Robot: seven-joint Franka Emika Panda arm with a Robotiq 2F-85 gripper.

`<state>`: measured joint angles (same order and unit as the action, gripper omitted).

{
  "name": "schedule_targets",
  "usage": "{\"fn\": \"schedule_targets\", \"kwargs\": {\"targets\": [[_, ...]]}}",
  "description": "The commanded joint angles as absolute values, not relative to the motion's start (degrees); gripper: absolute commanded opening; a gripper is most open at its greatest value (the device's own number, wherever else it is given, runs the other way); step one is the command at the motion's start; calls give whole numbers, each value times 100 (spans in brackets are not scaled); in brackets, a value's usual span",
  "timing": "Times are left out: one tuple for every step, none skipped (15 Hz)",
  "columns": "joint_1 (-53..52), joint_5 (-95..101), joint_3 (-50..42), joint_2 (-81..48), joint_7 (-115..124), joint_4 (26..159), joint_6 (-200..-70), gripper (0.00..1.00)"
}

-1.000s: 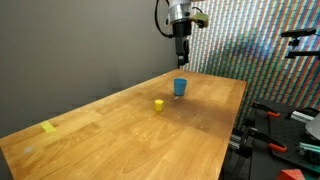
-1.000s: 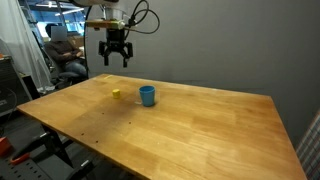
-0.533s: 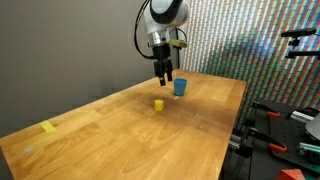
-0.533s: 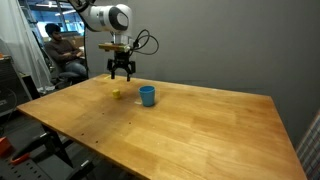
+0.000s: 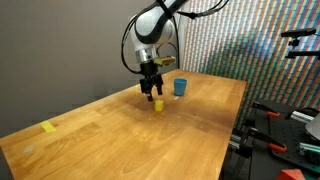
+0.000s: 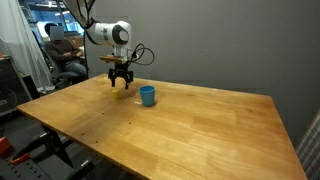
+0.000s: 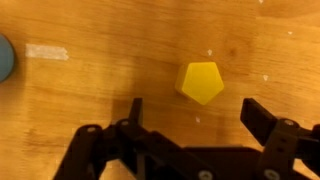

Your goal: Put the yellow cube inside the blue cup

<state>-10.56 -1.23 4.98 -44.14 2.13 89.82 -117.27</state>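
wooden table [image 5: 125, 142] bears a flat yellow tape patch [image 5: 49, 127]; a person [image 6: 62, 55] sits beyond.

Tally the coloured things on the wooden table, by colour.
Yellow: 2 (yellow cube, flat tape patch)
Blue: 1 (blue cup)
Total: 3
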Motion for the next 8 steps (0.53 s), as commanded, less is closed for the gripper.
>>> {"fn": "schedule_targets", "kwargs": {"targets": [[-1179, -89, 447, -4700, 624, 8579, -11547, 100], [-1201, -93, 429, -4709, 740, 8615, -11571, 100], [-1221, -85, 402, -4708, 862, 8671, -11583, 100], [-1223, -96, 392, -4716, 952, 8707, -11592, 100], [-1220, -113, 389, -4721, 1028, 8745, -11594, 100], [-1208, -140, 401, -4738, 1076, 8758, -11557, 100], [-1210, -156, 395, -4771, 1160, 8758, -11503, 100], [-1202, -179, 405, -4793, 1209, 8763, -11420, 75]]}}
